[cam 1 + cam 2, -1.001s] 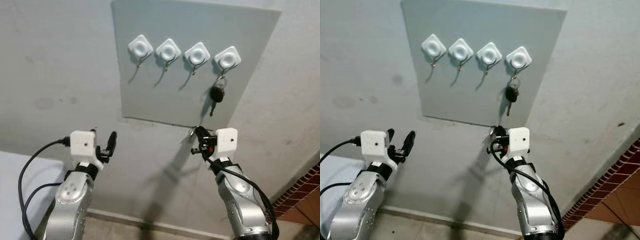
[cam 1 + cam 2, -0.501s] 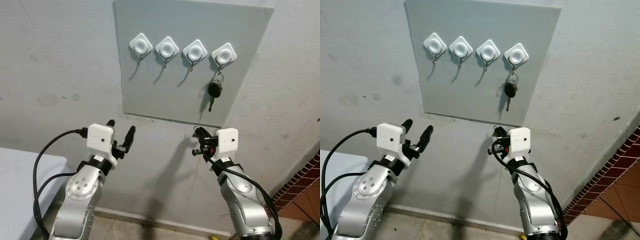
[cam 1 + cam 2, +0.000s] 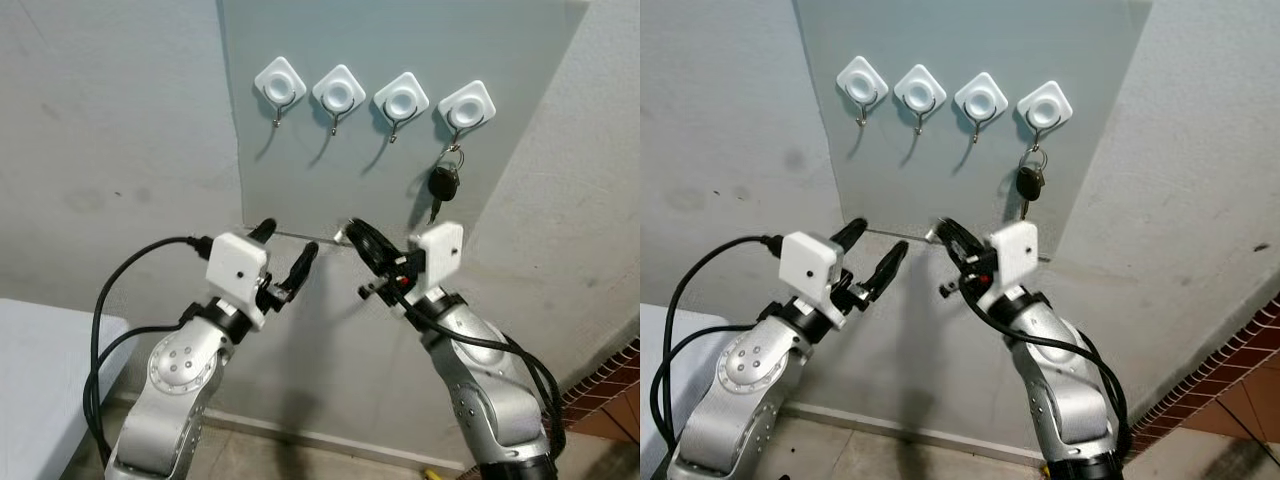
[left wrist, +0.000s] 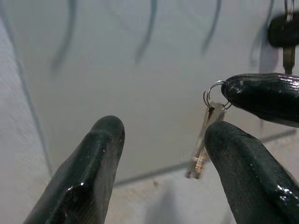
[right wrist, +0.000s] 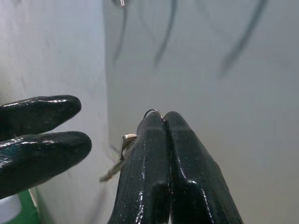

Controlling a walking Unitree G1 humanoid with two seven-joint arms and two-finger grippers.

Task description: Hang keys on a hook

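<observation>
silver key (image 4: 203, 144) pinched in right gripper (image 3: 352, 231)

Four hooks (image 3: 368, 98) on the board (image 3: 300, 190); a key (image 3: 443, 186) (rightmost) hangs.

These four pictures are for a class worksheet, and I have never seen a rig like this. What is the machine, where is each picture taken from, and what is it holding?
It is a humanoid robot with two silver arms, each ending in a tool of two long black fingers. The two wide pictures come from the two eyes of a camera on its head, so both show one scene. The two close pictures come from cameras on the wrists, looking along the fingers.

On the wall hangs a grey board with four white hooks. A black car key already hangs on the hook furthest to the robot's right.

The right tool is shut on the ring of a small silver key. The left tool is open, its fingers close beside that key.
</observation>
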